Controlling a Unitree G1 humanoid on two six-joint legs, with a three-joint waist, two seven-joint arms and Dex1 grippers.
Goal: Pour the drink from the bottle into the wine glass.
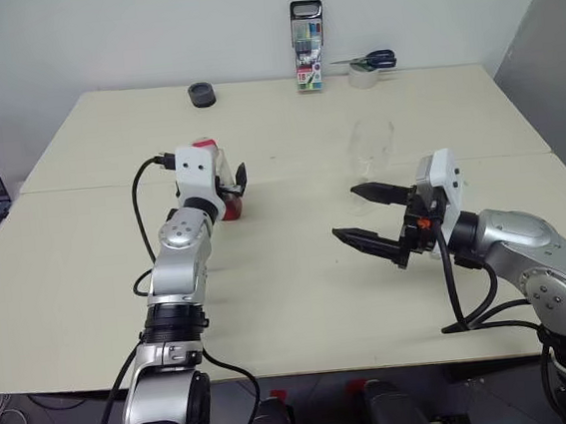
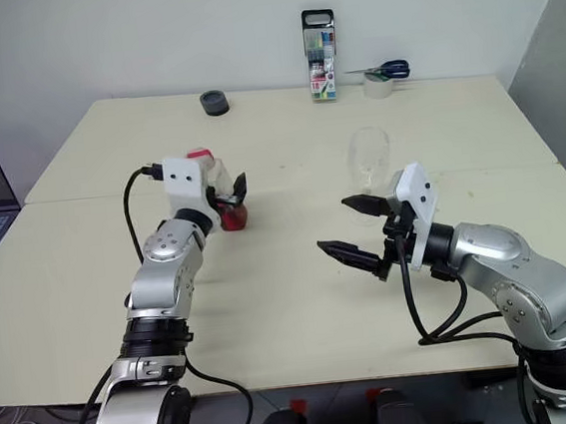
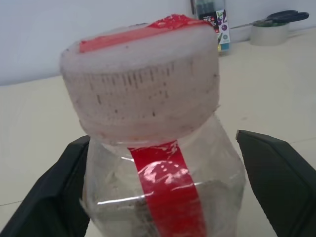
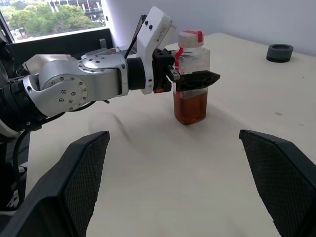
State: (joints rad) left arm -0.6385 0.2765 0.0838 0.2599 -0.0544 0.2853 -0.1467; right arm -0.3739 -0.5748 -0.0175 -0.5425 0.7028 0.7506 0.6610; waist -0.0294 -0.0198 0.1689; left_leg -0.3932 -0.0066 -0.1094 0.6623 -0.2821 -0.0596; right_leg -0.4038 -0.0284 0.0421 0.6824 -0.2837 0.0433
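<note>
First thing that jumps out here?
The left pincer straddling the bottle at mid-table, fingers either side, with amber drink filling its lower half. To its right, the right pincer gapes wide just in front of the empty wine glass.

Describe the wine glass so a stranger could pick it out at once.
Start at the cream table and go to its right half, just beyond the right tool. The wine glass stands there alone: clear, stemmed and empty, unlike the capped bottle of brown drink on the left.
</note>
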